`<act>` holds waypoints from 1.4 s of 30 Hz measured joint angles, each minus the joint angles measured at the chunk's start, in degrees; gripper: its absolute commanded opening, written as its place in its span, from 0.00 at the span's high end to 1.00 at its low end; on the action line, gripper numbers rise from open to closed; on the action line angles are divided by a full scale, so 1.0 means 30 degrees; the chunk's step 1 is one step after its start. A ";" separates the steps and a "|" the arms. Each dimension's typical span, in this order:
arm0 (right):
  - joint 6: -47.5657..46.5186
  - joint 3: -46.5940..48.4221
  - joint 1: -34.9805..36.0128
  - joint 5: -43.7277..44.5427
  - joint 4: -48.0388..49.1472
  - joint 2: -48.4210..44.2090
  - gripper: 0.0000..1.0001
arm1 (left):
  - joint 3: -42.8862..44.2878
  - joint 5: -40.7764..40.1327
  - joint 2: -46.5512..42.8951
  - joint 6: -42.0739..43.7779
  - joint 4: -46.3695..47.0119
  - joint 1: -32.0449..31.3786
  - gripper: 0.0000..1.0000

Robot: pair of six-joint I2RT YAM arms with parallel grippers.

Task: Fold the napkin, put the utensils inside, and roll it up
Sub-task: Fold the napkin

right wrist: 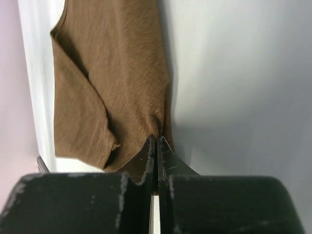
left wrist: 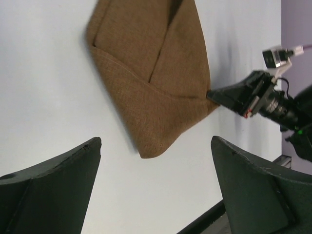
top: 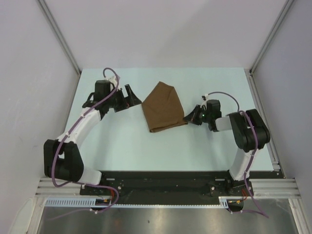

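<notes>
From the top view, the napkin (top: 163, 108) lay folded into a rough pointed shape near the middle of the table (top: 122, 144), its overlapping flaps hard to separate at that range. The left gripper (top: 130, 95) sat just beside it at about 10 o'clock, apart from the cloth, and the right gripper (top: 189, 118) met the cloth's corner at about 4 o'clock; neither one's jaws could be read there. In the left wrist view, the left gripper (left wrist: 156, 142) stood wide open over bare table, its fingers (left wrist: 63, 170) cut off by the lower edge, and the napkin (left wrist: 151, 73) ran out of frame at 12 o'clock. The right gripper (left wrist: 214, 95) touched the cloth's corner at 3 o'clock. In the right wrist view, the right gripper (right wrist: 156, 146) was pressed closed, pinching the puckered edge of the napkin (right wrist: 112, 83), whose nearest part was hidden behind the fingers (right wrist: 168, 163).
</notes>
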 measured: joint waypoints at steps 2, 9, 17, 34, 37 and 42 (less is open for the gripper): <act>0.0444 -0.1115 0.0758 0.1035 -0.0153 -0.1231 1.00 | 0.0000 0.0051 -0.0277 0.0168 -0.0131 0.0415 0.00; 0.1967 -0.4073 0.3818 0.4918 -0.1450 -0.5617 0.34 | 0.0000 0.0051 -0.0976 0.0525 -0.0182 0.1151 0.00; -0.3563 -0.1705 0.5180 0.7417 -0.5202 -0.9989 0.24 | -0.0568 0.0488 -0.1071 0.0656 -0.0051 0.1632 0.00; -1.5839 0.3264 1.2539 1.1511 -1.0856 -0.4211 0.30 | -0.0678 0.1005 -0.1552 0.0663 -0.0036 0.1770 0.00; -1.6269 0.3570 1.2560 1.2080 -1.0841 -0.3971 0.36 | -0.0699 0.1086 -0.1552 0.0663 -0.0029 0.1829 0.00; -1.6713 0.4022 1.2509 1.2560 -1.0732 -0.3745 0.47 | -0.0787 0.1137 -0.1552 0.0656 -0.0029 0.1909 0.00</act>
